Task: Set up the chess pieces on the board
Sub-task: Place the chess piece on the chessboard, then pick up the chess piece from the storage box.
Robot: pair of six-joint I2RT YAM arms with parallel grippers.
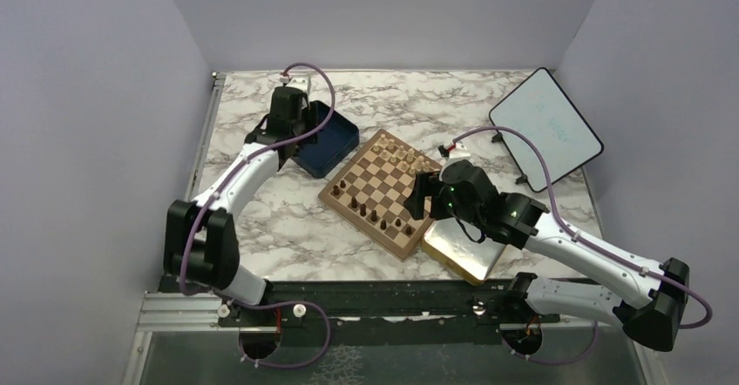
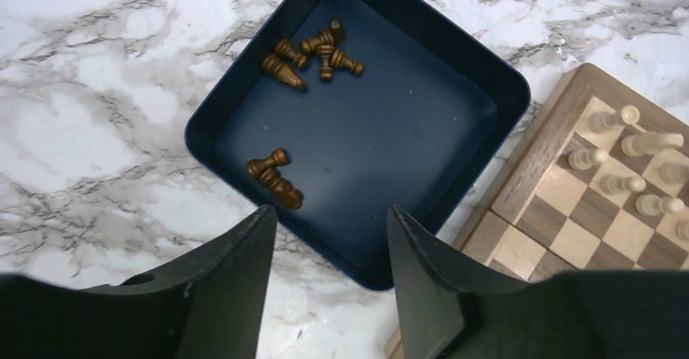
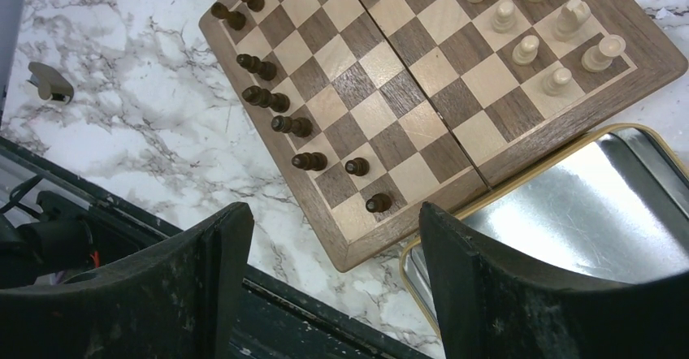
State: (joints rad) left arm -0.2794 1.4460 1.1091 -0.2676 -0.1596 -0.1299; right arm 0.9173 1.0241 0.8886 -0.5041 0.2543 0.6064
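Note:
The board [image 1: 383, 185] lies at an angle in the middle of the table. Several dark chess pieces [image 3: 268, 99] stand along its near-left edge, the last one [image 3: 378, 203] close to the near corner. More dark chess pieces lie on their sides in the dark blue box [image 2: 366, 131], a cluster [image 2: 313, 54] at its far corner and two [image 2: 275, 178] by its left wall. My left gripper [image 2: 331, 213] hovers over the box's near rim, open and holding nothing. My right gripper [image 3: 333, 213] hangs open above the board's near corner, also holding nothing.
Pale beige chessmen [image 3: 528, 18] stand along the board's far edge. A gold-rimmed metal tray [image 3: 569, 205] touches the board's near-right side. A white tablet [image 1: 545, 131] leans at the back right. A small beige object [image 3: 49, 83] lies on the marble by the table's near edge.

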